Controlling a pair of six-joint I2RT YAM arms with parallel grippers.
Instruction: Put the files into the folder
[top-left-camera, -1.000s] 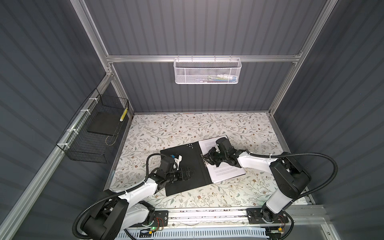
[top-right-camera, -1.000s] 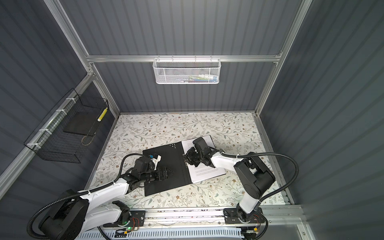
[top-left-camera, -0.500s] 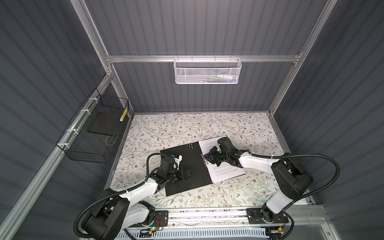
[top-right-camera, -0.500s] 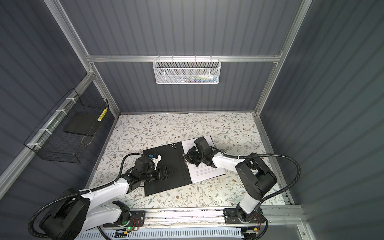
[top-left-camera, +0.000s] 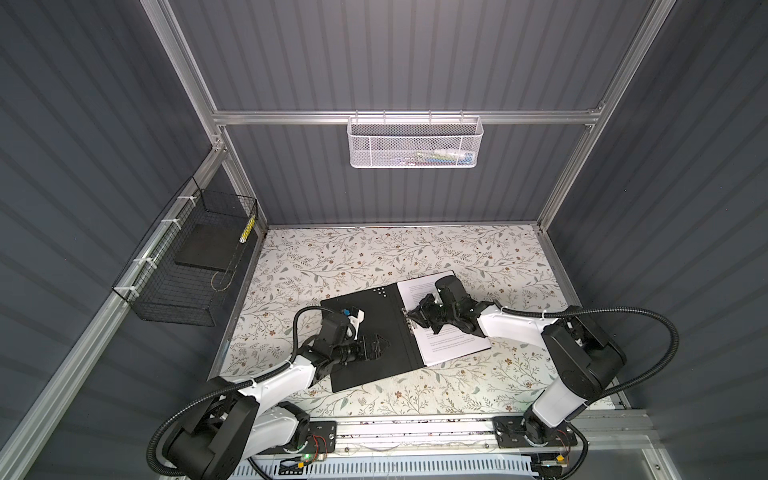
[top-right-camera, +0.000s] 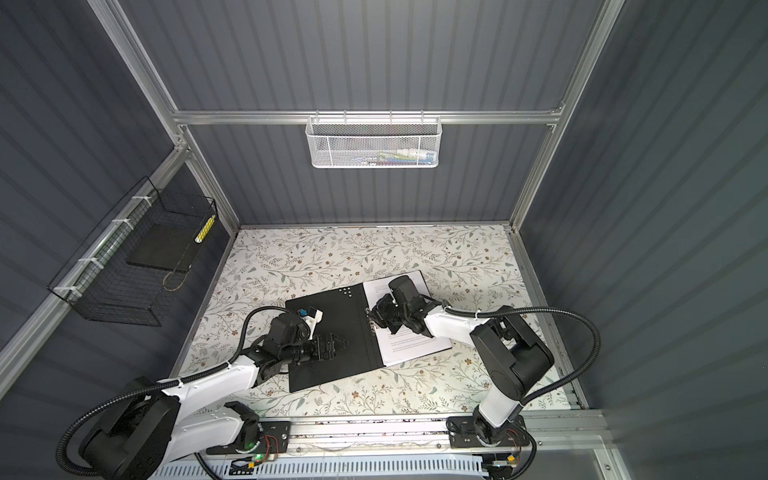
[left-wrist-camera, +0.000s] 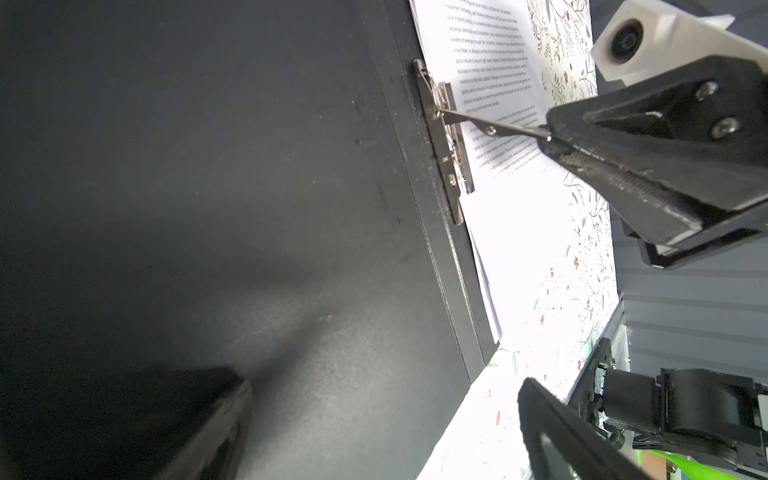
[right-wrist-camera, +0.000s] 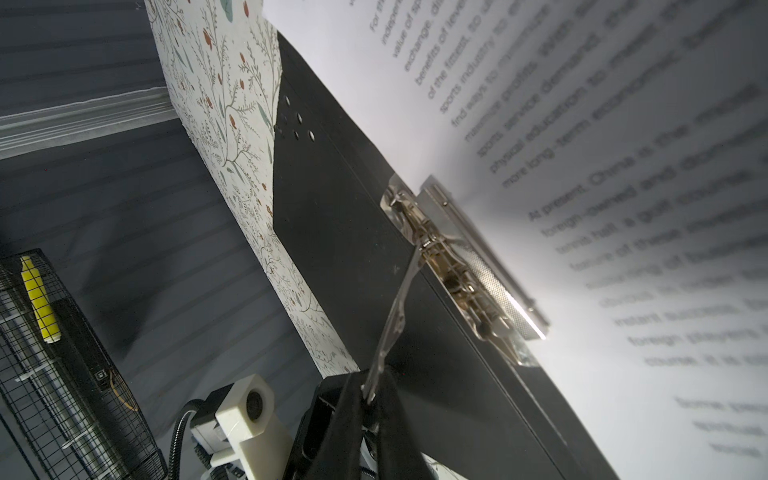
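The folder (top-left-camera: 374, 332) lies open mid-counter (top-left-camera: 332, 257), files (top-left-camera: 453, 351) on its right half against the clip (right-wrist-camera: 478, 266). My right end effector (right-wrist-camera: 368, 397) pinches the thin lever (right-wrist-camera: 395, 307); I judge it could slip free and snap down on skewed sheets. My left end effector (top-left-camera: 380, 344) gapes wide, empty, over the left cover.

Both top views: stereo head high on arms' side, facing down and toward back wall (top-left-camera: 395, 195); you get whole table (top-left-camera: 374, 257), far off, near-identical fields.
Left wrist: close over folder (left-wrist-camera: 208, 166), facing across it to files (left-wrist-camera: 486, 54) and right wrist camera (left-wrist-camera: 648, 37).
Right wrist: even nearer, skimming files, facing back toward left wrist camera (right-wrist-camera: 245, 407).
You find clip lever (left-wrist-camera: 490, 129), folder, files in both wrist views.
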